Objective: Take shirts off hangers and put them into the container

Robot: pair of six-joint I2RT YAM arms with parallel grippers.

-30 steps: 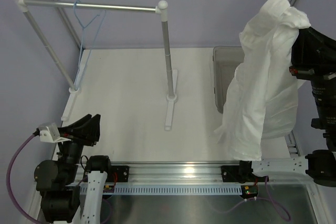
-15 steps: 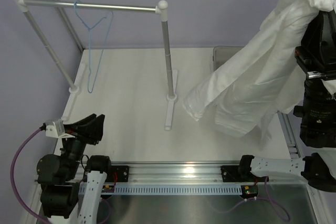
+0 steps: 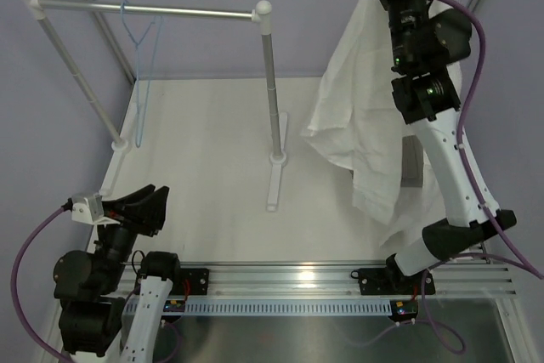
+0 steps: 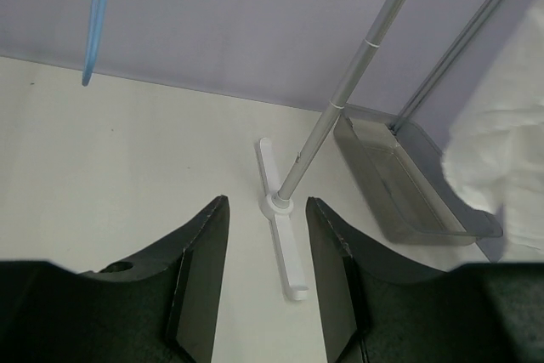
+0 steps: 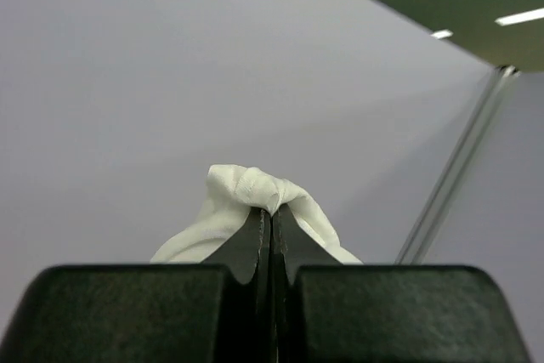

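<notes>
right claw (image 5: 270, 218): pinching shirt (image 3: 357, 108) aloft | left claw (image 4: 266, 269): parted, empty | hanger (image 3: 144, 91) on rail (image 3: 195, 12)

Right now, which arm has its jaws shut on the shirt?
The right arm, up high: its jaws pinch the white shirt. The left arm sits low, jaws open and empty.
</notes>
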